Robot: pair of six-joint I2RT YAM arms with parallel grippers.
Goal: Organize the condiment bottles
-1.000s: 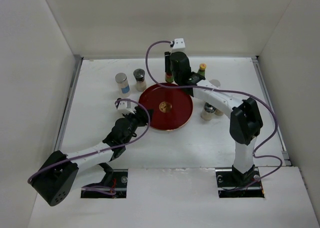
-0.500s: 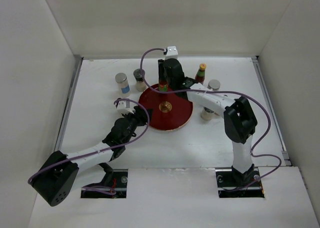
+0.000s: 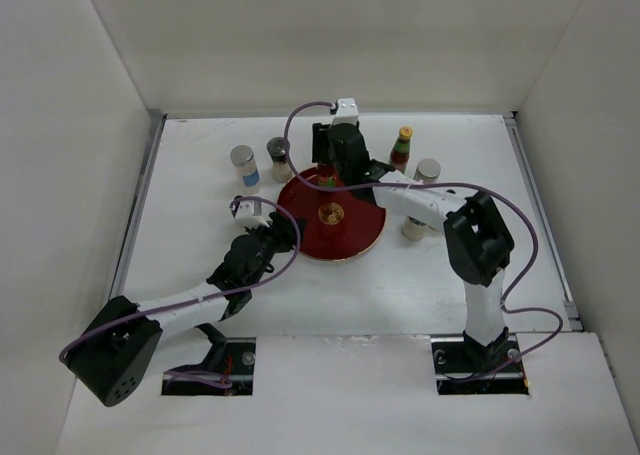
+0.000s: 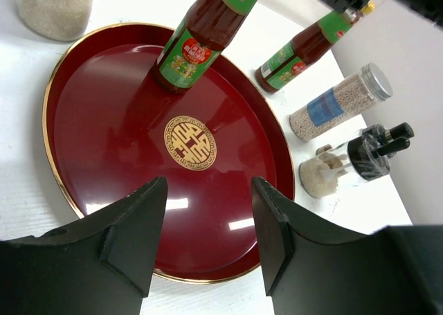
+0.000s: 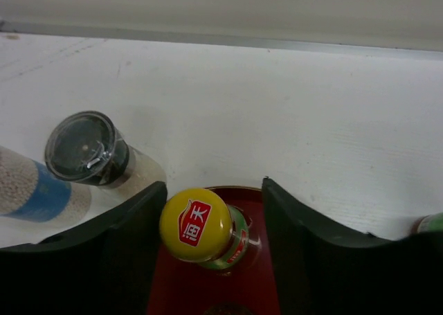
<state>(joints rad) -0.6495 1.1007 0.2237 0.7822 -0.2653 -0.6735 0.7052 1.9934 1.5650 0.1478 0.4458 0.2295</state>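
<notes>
A slim red sauce bottle (image 4: 206, 32) with a yellow cap (image 5: 196, 223) stands on the far part of the round dark-red tray (image 3: 355, 237). My right gripper (image 5: 214, 185) is open around its neck; the cap rests near the left finger, with a gap on the right. It hangs over the tray's far rim in the top view (image 3: 330, 168). My left gripper (image 4: 208, 183) is open and empty over the tray's near-left rim, also seen in the top view (image 3: 281, 231). A second red sauce bottle (image 3: 401, 147) stands behind the tray on the right.
Two shaker jars (image 3: 243, 167) (image 3: 280, 160) stand left of the tray at the back. A silver-lidded shaker (image 3: 428, 169) and a black-lidded jar (image 4: 349, 161) stand to the tray's right, partly under my right arm. White walls enclose the table.
My right gripper has lowered the red sauce bottle onto the tray's far part, where the bottle now stands. The left arm has barely moved.
</notes>
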